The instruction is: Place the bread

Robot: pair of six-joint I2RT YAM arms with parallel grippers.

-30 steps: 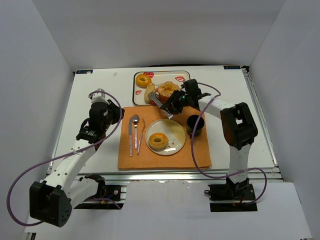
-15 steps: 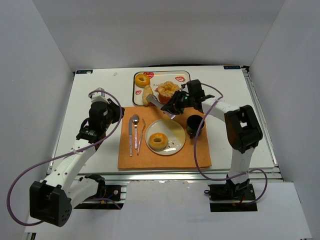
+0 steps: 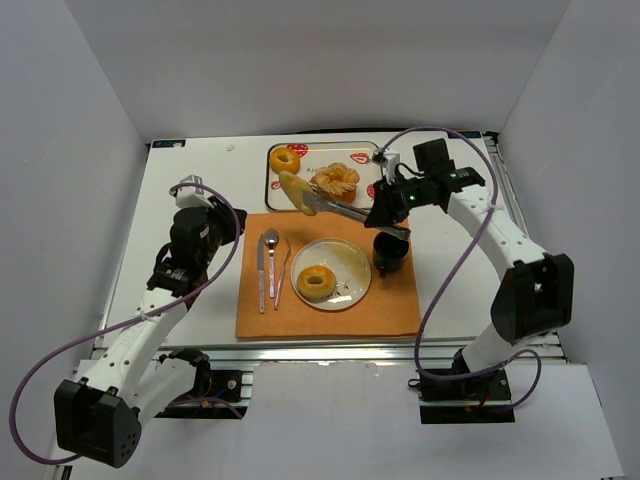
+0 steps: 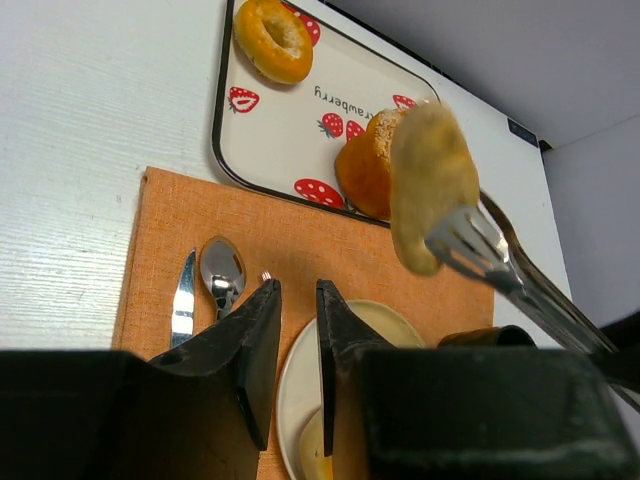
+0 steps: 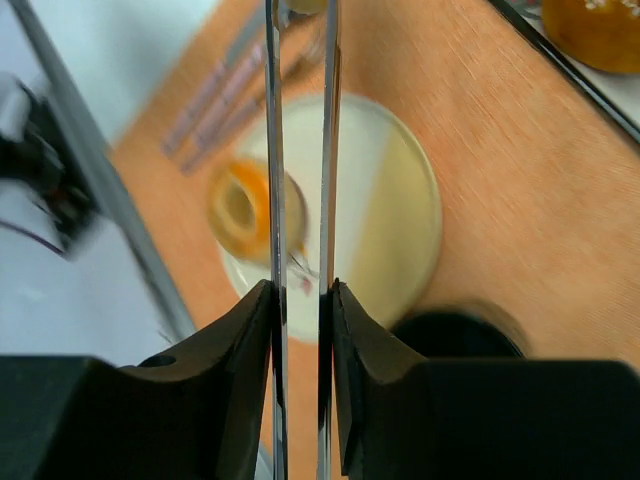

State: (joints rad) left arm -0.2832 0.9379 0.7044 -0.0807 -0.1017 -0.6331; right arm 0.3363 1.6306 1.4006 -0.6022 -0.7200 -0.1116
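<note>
Top view, with both wrist views. The right gripper (image 5: 300, 288) has its fingers clamped on the handles of metal tongs (image 3: 345, 208). The tongs' far tips pinch an oblong bread roll (image 3: 293, 189). The tongs' long axis runs from the fingers toward 9–10 o'clock, so the roll lies well out from the fingers in that direction. It hangs clear of every surface, above the border between the tray (image 3: 312, 158) and the orange placemat (image 3: 390, 300).

The roll's own long axis runs about 11 to 5 o'clock. The round plate (image 3: 350, 262) lies at about 5 o'clock from the roll, with a doughnut (image 3: 317, 282) on its 7–8 o'clock part and its 1–3 o'clock part bare. This is judged to be the spot the coming move must reach.

A black cup (image 3: 390, 252) stands at 3 o'clock of the plate, under the tongs' handle end.

The left gripper (image 4: 298, 300) hovers over the worktop (image 3: 190, 170) at 9 o'clock of the placemat. Its fingers are drawn to a slit and hold nothing, and the right arm is the nearer.

The tray is printed with strawberries and one word, apparently "strawberry".
</note>
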